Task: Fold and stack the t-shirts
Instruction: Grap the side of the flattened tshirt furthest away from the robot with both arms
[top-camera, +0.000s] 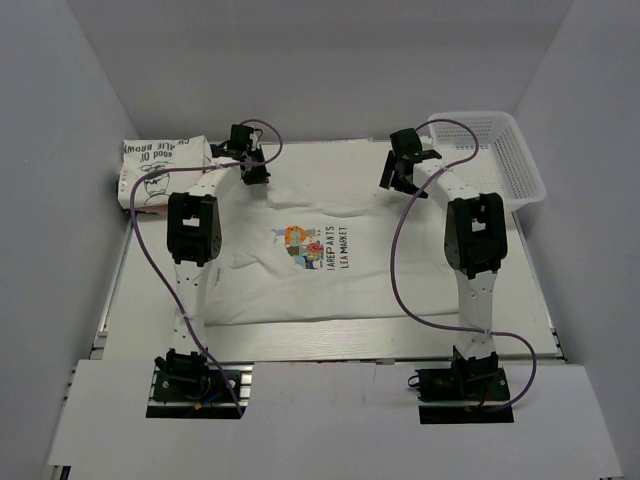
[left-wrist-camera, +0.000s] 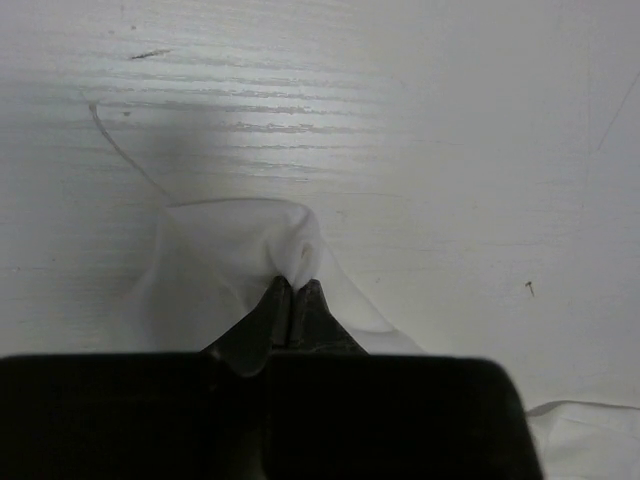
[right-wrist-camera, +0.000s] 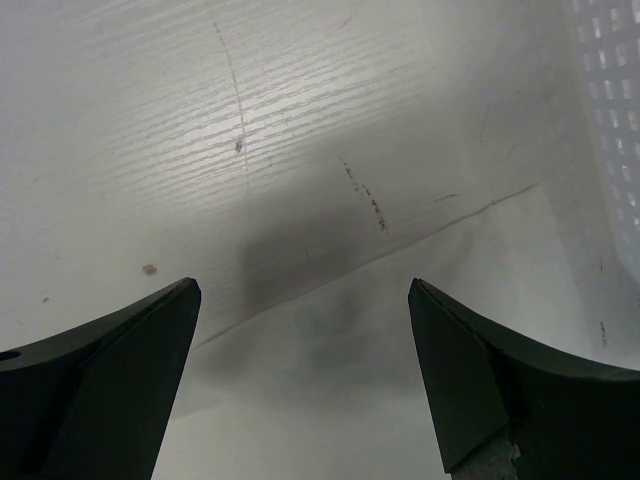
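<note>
Hem to the right, the printed tee (top-camera: 310, 275) lies flat on the worktop (top-camera: 525, 290), and at its far edge our left gripper (left-wrist-camera: 293, 290) is clamped on the left shoulder while our right gripper (right-wrist-camera: 303, 290) hangs spread wide, empty, over the hem corner, Charlie Brown tee (top-camera: 160, 170) folded far-left.

White table (top-camera: 350, 342): printed tee (top-camera: 300, 285) spread flat, folded tee (top-camera: 160, 170), mesh basket (top-camera: 522, 172).

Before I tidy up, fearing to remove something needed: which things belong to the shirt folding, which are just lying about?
Job: spread printed t-shirt; folded Charlie Brown t-shirt; left tool, pinching the printed t-shirt.
Lying about: white mesh basket.
</note>
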